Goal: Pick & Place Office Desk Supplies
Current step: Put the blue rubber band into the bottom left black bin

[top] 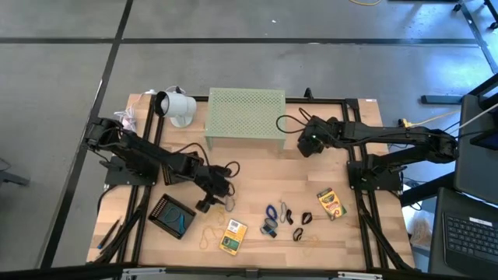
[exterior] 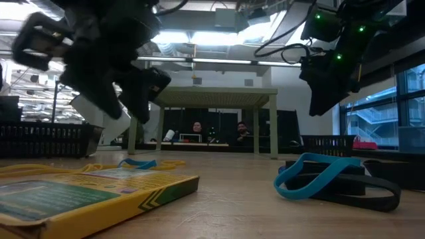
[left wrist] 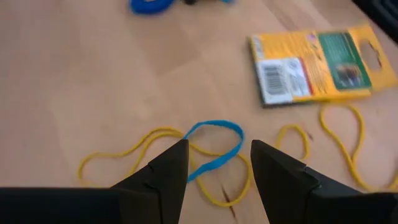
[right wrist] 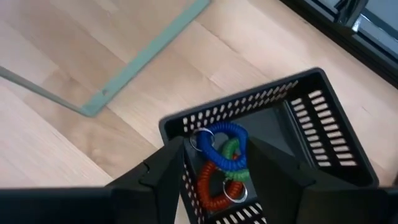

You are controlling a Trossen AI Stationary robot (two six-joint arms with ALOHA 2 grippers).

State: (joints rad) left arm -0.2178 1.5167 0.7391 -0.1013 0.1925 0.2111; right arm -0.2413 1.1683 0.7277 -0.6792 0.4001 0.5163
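My left gripper [left wrist: 217, 163] hangs open just above the table [top: 208, 202]. Its fingers stand on either side of a thin blue rubber band [left wrist: 214, 146] that lies flat across tangled yellow bands [left wrist: 143, 149]. A yellow-green card box [left wrist: 314, 65] lies flat beyond it. My right gripper [right wrist: 216, 155] is open near the riser's right leg [top: 307, 144]. It hovers over a black perforated basket [right wrist: 323, 124] holding blue, green and red coiled loops [right wrist: 222, 163]. More bands and black clips [top: 284, 220] and a second box [top: 331, 204] lie near the table's near edge.
The pale green perforated riser [top: 246, 115] stands at the far middle, with a white cup-shaped object [top: 177, 106] to its left. A second black basket [top: 173, 215] sits near the left front. In the low view, people [exterior: 196, 127] sit in the room behind the table.
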